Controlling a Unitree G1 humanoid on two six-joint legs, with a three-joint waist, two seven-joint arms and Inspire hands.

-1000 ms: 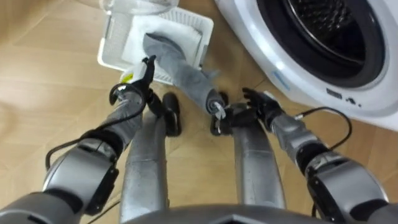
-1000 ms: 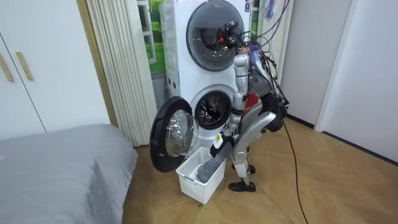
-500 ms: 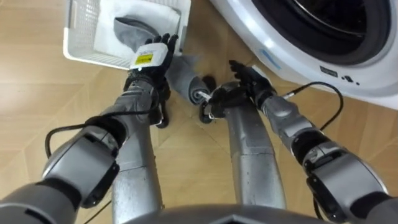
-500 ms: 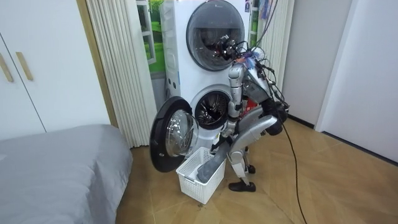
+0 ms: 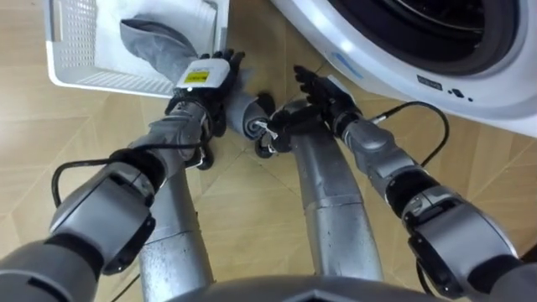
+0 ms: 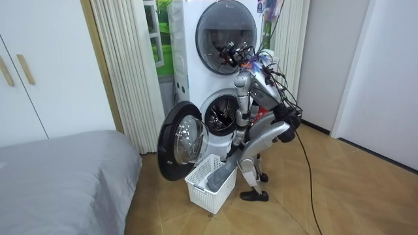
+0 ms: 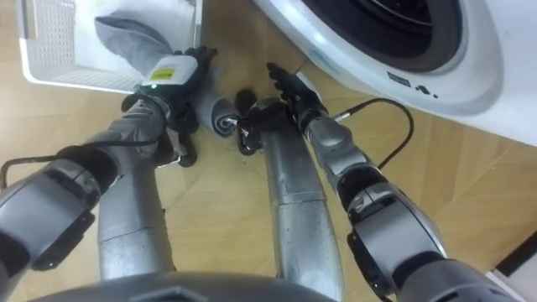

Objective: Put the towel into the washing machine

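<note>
Grab step, I'd say: left robot hand (image 5: 204, 77) lay straight-fingered on the towel (image 5: 155, 46) hanging from the basket (image 5: 71, 33), right robot hand (image 5: 319, 88) open just beside it. Next it needed to pinch the towel and lift toward the washing machine (image 5: 377, 50).

Left hand (image 5: 204, 77), right hand (image 5: 323, 91): fingers (image 5: 304, 77) straight

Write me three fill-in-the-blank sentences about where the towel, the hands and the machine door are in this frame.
1. The grey towel hangs out of the white ____ on the floor.
2. The left hand lies on the towel; the right hand, open beside it, holds ____.
3. In the room view, the door of the lower washing machine stands ____.

Missing words: basket; nothing; open.
</note>
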